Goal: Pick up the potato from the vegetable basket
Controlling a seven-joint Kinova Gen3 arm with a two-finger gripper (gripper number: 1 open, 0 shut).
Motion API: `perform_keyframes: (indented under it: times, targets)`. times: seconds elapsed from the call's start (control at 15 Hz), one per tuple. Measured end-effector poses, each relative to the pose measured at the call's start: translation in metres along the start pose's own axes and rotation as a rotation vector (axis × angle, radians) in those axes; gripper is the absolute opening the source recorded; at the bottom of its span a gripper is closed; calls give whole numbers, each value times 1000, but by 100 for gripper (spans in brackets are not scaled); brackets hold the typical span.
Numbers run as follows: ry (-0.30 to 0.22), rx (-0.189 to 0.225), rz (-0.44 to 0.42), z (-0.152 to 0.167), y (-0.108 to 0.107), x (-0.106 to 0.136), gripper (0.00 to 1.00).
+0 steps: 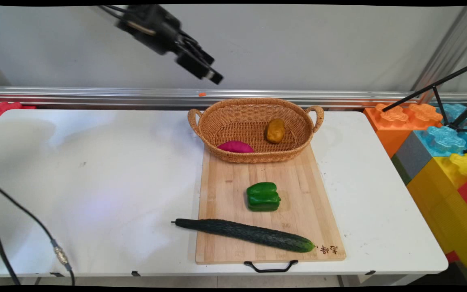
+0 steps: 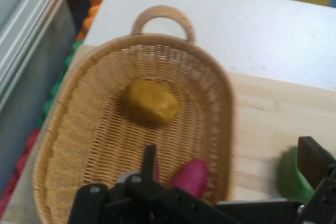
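Tool spread wide, empty, high above basket holding potato.

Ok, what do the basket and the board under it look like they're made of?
The basket looks like woven wicker or rattan, tan and matte: the interlaced strands and twisted loop handles show in both views. It could be a synthetic imitation. The board looks like pale wood, perhaps bamboo, with a smooth unglossy finish: parallel glued strips and grain are visible. The dark handle at its near edge could be metal or plastic.
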Motion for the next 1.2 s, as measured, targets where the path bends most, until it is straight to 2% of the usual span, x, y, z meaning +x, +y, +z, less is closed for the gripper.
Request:
perform_keyframes:
  times: [0.27, 0.6, 0.93, 1.2]
  targets:
    - [-59, 100, -105, 56, -7, 11, 100]
    - [-126, 186, -262, 124, -6, 5, 100]
    - [-154, 202, -380, 185, -1, 4, 100]
    - [-163, 212, -434, 220, -1, 2, 100]
